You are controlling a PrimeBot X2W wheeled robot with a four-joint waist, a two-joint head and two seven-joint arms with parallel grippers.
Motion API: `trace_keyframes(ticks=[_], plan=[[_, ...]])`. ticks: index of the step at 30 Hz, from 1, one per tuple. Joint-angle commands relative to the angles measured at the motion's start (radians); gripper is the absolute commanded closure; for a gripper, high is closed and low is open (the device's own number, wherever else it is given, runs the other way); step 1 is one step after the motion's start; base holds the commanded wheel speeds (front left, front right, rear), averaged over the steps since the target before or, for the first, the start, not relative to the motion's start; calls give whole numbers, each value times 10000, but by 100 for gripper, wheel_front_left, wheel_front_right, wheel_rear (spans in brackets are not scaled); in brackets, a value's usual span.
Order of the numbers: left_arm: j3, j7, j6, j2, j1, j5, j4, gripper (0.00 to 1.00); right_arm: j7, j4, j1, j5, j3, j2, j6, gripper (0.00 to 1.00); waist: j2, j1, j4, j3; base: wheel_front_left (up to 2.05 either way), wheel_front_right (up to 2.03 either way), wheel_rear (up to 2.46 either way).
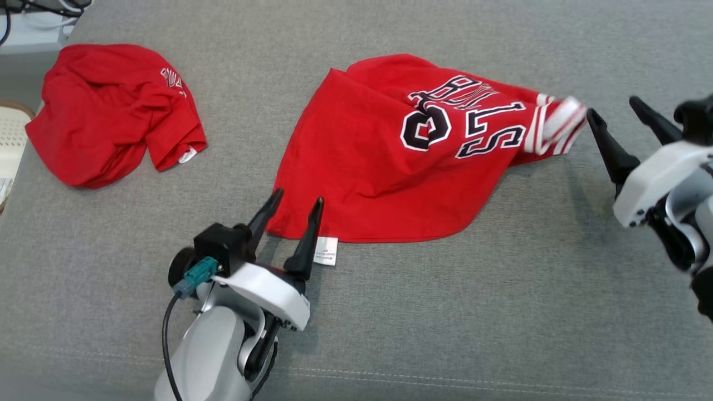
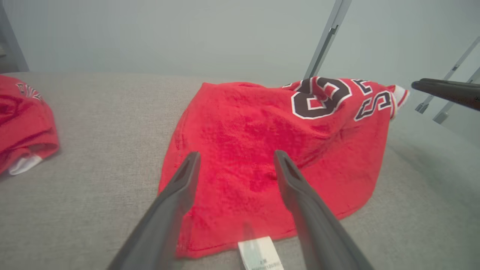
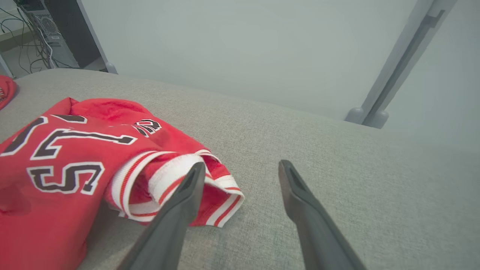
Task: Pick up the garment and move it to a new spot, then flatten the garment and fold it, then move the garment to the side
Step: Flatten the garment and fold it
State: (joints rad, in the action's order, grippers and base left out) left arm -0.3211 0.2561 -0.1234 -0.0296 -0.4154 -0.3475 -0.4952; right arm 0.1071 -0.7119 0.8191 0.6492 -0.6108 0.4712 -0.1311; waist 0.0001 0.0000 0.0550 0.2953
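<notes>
Head view: left hand [image 1: 299, 195] spread open and empty, fingertips at the near hem of the red jersey [image 1: 379, 161], which lies crumpled on the grey cushion [image 1: 445, 306] between both hands; right hand [image 1: 613, 106] also open, just off the striped trim [image 1: 557, 125]. Risk (my guess): pinching one layer or only the white label [image 1: 327, 250], so cloth slips or drags bunched. Second red garment [image 1: 106, 111] lies well off to the left hand's outer side, not in the way.

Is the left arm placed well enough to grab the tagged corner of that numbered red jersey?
Probably yes. The left gripper is open at the near hem of the jersey, beside the white tag, and nothing lies between them.
</notes>
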Motion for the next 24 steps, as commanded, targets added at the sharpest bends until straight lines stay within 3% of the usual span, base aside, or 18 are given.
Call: trace_keyframes(ticks=[1,21,22,23,24], plan=[[246,57,-70,-206,36,99,-25,0,219,208,-545,-55,123,25,4,0,-1,0,-145,-106,0,0,0],[1368,57,103,-211,134,116,-2112,2,540,2032,-1965,-1349,1674,-1020,4,0,-1,0,-762,-94,0,0,0],[1395,57,94,-210,76,74,-2227,25,516,2162,-1987,-1402,1714,-1075,4,0,-1,0,-804,-66,0,0,0],[1413,57,84,-210,9,45,-2344,67,471,2278,-2030,-1449,1738,-1131,4,0,-1,0,-838,-47,0,0,0],[1438,57,72,-209,-62,11,-2443,100,436,2409,-2076,-1471,1752,-1199,4,0,-1,0,-877,-25,0,0,0]])
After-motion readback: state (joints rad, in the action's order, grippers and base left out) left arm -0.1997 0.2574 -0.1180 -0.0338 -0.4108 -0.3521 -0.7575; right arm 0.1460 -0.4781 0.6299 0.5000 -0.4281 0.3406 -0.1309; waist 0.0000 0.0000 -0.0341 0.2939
